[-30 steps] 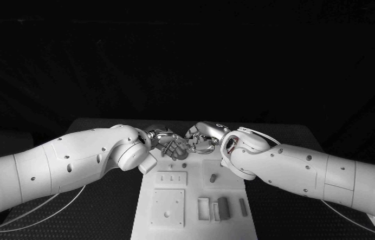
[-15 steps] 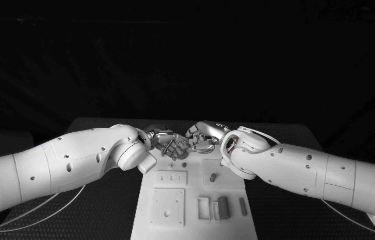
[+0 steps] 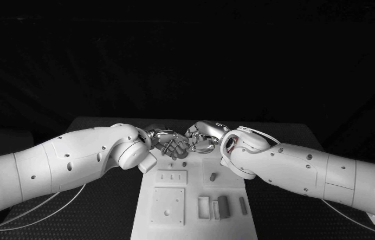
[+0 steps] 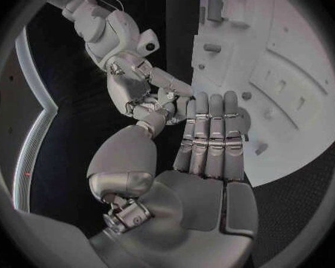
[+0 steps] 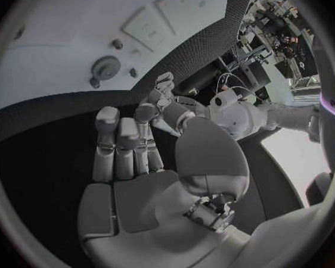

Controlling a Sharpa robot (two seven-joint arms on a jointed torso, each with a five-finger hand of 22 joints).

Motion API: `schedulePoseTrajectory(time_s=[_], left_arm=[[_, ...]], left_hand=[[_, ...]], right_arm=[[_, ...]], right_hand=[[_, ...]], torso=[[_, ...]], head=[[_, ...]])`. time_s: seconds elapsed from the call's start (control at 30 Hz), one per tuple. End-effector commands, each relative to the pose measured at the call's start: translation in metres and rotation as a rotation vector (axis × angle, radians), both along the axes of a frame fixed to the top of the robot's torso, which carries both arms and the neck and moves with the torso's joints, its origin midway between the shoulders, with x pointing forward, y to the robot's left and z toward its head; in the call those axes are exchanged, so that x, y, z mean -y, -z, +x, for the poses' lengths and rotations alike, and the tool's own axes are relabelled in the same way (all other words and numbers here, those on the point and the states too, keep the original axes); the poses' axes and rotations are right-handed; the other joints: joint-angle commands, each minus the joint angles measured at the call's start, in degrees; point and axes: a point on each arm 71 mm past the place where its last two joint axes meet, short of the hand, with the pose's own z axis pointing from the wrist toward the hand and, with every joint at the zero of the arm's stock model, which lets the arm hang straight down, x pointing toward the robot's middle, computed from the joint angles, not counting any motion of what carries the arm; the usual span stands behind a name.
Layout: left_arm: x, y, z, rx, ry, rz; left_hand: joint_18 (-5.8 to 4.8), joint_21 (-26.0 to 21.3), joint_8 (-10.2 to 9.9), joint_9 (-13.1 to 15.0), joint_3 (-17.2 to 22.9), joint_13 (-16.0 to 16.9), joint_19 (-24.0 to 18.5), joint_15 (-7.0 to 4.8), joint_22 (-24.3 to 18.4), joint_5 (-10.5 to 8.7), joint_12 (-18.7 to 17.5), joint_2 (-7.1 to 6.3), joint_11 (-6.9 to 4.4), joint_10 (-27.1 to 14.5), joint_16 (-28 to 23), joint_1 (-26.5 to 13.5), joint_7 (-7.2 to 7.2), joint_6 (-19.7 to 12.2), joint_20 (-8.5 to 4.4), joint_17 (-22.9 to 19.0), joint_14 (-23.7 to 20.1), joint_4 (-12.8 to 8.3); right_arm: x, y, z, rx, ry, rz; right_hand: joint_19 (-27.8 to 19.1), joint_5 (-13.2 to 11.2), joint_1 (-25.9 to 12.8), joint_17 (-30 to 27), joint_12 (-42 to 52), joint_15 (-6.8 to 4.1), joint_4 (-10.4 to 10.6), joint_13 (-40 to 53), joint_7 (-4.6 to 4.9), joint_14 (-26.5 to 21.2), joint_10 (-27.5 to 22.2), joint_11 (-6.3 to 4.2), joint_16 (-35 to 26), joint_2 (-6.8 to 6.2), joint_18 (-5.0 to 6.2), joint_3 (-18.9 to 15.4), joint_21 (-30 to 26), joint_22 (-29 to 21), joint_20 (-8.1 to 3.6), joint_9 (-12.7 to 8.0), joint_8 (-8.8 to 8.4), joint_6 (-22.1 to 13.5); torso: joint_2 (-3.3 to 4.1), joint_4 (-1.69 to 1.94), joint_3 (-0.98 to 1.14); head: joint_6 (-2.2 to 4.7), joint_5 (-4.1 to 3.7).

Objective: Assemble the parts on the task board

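Note:
The white task board (image 3: 234, 230) runs down the middle of the table. My left hand (image 3: 172, 144) and right hand (image 3: 201, 137) meet fingertip to fingertip above its far end. In the left wrist view the left hand (image 4: 208, 140) stretches its fingers flat over the board (image 4: 301, 36), and its thumb touches the right hand (image 4: 137, 86). The right wrist view has the right hand (image 5: 126, 146) with bent fingers touching the left hand (image 5: 166, 101). Whether a part sits between them is hidden. A grey gear (image 5: 105, 67) lies on the board (image 5: 56, 30). A grey peg (image 3: 212, 177) stands mid-board.
A grey cylinder and a grey bar lie by open white boxes at the board's near right. Two recessed square plates (image 3: 169, 205) lie at its near left. Black table mat (image 3: 102, 218) flanks the board on both sides, and both forearms cross over it.

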Motion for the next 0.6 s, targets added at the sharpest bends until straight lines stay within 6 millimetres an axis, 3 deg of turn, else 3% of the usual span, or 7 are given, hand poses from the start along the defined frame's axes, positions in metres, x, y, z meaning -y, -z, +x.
schedulePoseTrajectory(time_s=[0.03,0.3,0.43,0.6], left_arm=[[0.0037,-0.0011,-0.0009,0.0,0.02,-0.001],[0.0039,-0.001,-0.0004,0.001,0.02,0.006],[0.0041,-0.0009,-0.0005,0.003,0.025,0.01],[0.0036,-0.0011,0.0001,0.008,0.022,0.01]], left_hand=[[0.6,-0.4,-0.4,0.0,0.0,0.1,0.0,0.04,0.1,0.1,-0.1,0.39,0.16,0.0,0.3,1.0,-0.11,0.2,-0.03,-0.1,-0.2,-0.7],[0.6,-0.5,-0.5,0.2,0.4,0.3,0.4,-0.11,0.4,1.08,0.2,1.26,-0.04,0.4,0.7,2.3,-0.35,0.9,-0.11,-0.2,0.1,-2.0],[0.52,-0.6,-0.5,0.4,0.7,0.4,1.0,-0.3,0.8,3.5,0.5,1.48,-0.29,0.8,1.3,3.6,-0.65,1.6,-0.3,-0.4,0.4,-3.8],[0.45,-0.6,-0.4,0.7,1.3,0.5,1.5,-0.56,1.1,4.87,0.8,2.19,-0.58,1.4,1.7,5.3,-1.12,2.4,-0.51,-0.5,0.8,-5.1]], right_arm=[[-0.0022,0.0006,-0.0016,-0.005,-0.017,-0.003],[-0.0032,0.0006,-0.0026,-0.007,-0.022,-0.004],[-0.0028,0.0009,-0.0024,-0.01,-0.021,-0.008],[-0.0028,0.0011,-0.0023,-0.011,-0.022,-0.01]], right_hand=[[0.2,0.3,0.1,0.0,0.1,-0.22,-0.3,-0.1,0.7,0.2,0.3,-0.04,0.3,0.29,3.4,0.0,0.1,0.2,-0.13,1.3,0.33,4.4],[0.3,0.3,0.1,0.0,0.1,-0.24,-0.3,-0.1,0.69,0.2,0.3,-0.05,0.3,0.22,3.4,0.0,0.1,0.2,-0.15,1.3,0.35,4.4],[0.3,0.3,0.2,0.0,0.1,-0.24,-0.3,-0.1,0.68,0.2,0.3,-0.05,0.3,0.21,3.4,0.0,0.1,0.2,-0.16,1.3,0.36,4.4],[0.3,0.3,0.2,0.0,0.0,-0.25,-0.3,-0.1,0.68,0.2,0.4,-0.06,0.3,0.19,3.4,0.0,0.1,0.3,-0.17,1.3,0.37,4.5]], torso=[[-0.01,0.0,-0.03],[-0.02,-0.02,-0.01],[-0.01,-0.04,-0.02],[0.01,-0.06,-0.03]], head=[[-0.01,-0.01],[-0.11,0.03],[-0.22,0.02],[-0.24,-0.02]])
